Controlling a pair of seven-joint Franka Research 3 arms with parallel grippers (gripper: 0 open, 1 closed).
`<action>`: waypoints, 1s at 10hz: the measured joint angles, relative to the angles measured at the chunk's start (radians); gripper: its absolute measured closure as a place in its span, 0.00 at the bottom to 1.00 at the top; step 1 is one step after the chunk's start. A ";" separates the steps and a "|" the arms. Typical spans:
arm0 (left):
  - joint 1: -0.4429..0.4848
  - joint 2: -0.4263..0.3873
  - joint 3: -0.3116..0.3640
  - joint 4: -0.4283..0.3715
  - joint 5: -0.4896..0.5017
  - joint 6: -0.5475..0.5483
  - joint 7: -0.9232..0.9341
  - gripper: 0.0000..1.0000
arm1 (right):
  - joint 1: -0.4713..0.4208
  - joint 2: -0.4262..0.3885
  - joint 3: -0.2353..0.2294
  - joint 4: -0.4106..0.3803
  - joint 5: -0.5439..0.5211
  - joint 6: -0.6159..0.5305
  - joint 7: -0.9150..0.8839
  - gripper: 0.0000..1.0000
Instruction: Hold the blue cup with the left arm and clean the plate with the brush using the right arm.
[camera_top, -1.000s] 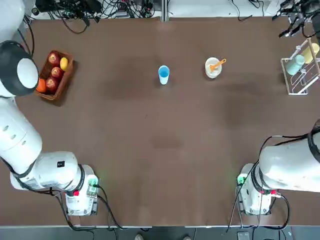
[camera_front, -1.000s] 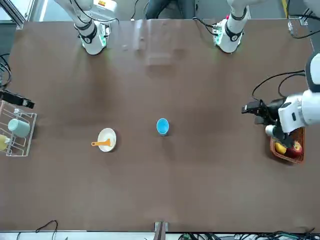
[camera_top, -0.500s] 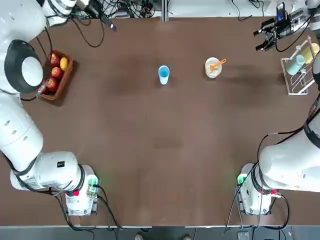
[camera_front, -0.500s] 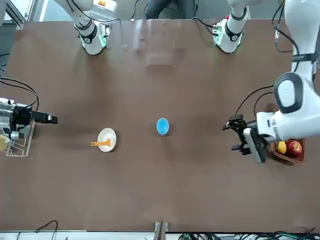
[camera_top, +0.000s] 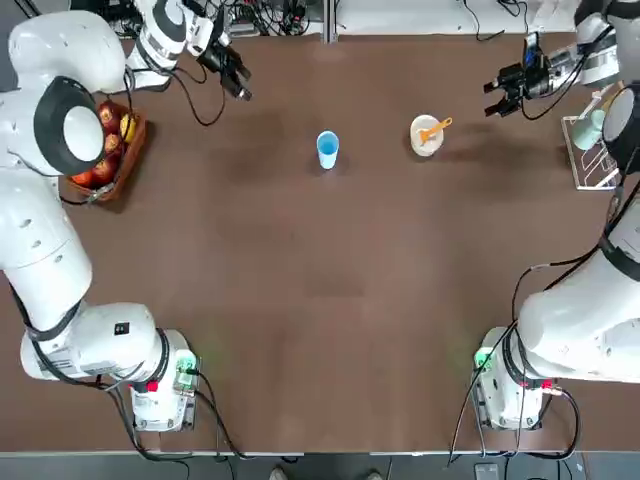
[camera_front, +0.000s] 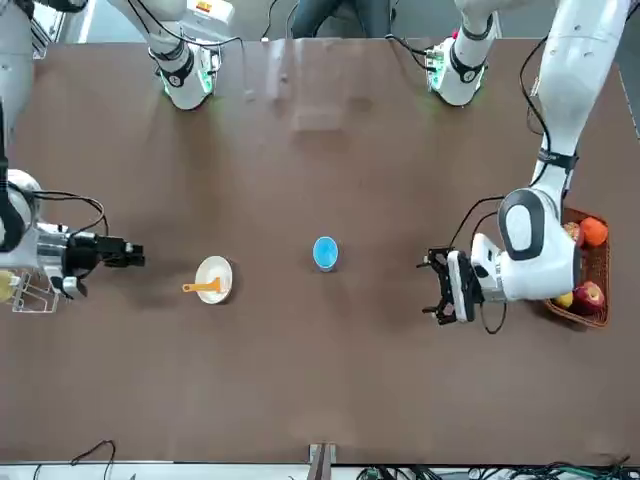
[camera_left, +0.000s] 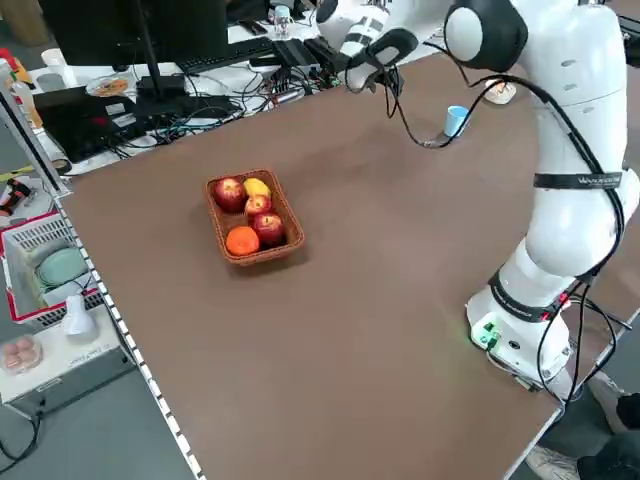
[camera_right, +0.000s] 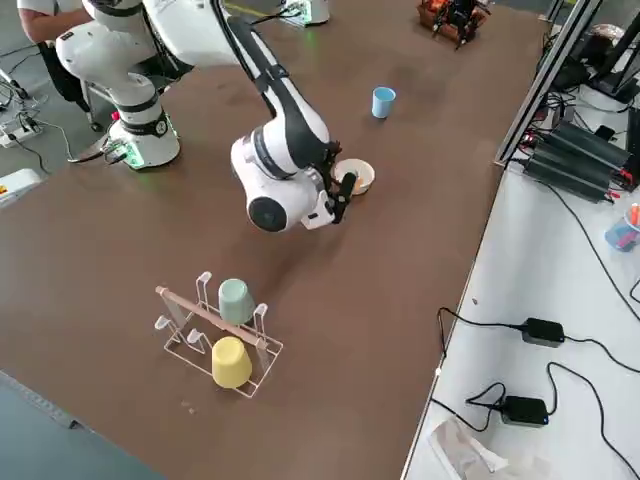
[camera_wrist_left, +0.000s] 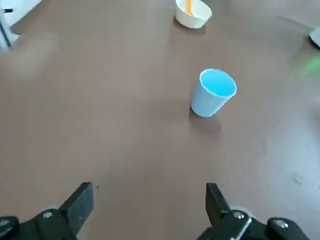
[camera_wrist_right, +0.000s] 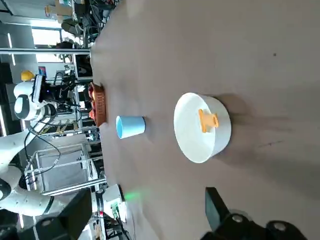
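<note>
The blue cup (camera_top: 327, 148) stands upright in the far middle of the table, and the left wrist view shows this cup (camera_wrist_left: 213, 92) ahead of my fingers. To its right sits the cream plate (camera_top: 426, 138) with the orange brush (camera_top: 436, 127) lying across it. My left gripper (camera_top: 241, 90) hovers open to the cup's left, well apart from it. My right gripper (camera_top: 493, 97) is open to the right of the plate, holding nothing. In the right wrist view the plate (camera_wrist_right: 201, 127) and brush (camera_wrist_right: 208, 119) lie ahead of the spread fingers.
A wicker basket (camera_top: 108, 150) of fruit sits at the far left under the left arm. A wire rack (camera_top: 600, 140) with a teal and a yellow cup stands at the far right edge. Cables run along the far edge.
Both arms have swung in from the far corners. The left gripper moved right toward the cup, the right gripper moved left toward the plate. Cup, plate and brush have not moved.
</note>
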 joint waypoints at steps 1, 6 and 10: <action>-0.001 0.014 -0.011 -0.021 -0.030 0.011 0.043 0.00 | 0.019 0.011 0.010 0.002 0.002 0.045 -0.003 0.00; -0.005 0.136 -0.035 -0.087 -0.268 0.103 0.261 0.01 | 0.040 0.031 0.064 0.076 0.001 0.127 -0.057 0.00; -0.088 0.135 -0.044 -0.116 -0.373 0.113 0.349 0.02 | 0.043 0.091 0.075 0.096 -0.109 0.181 -0.076 0.00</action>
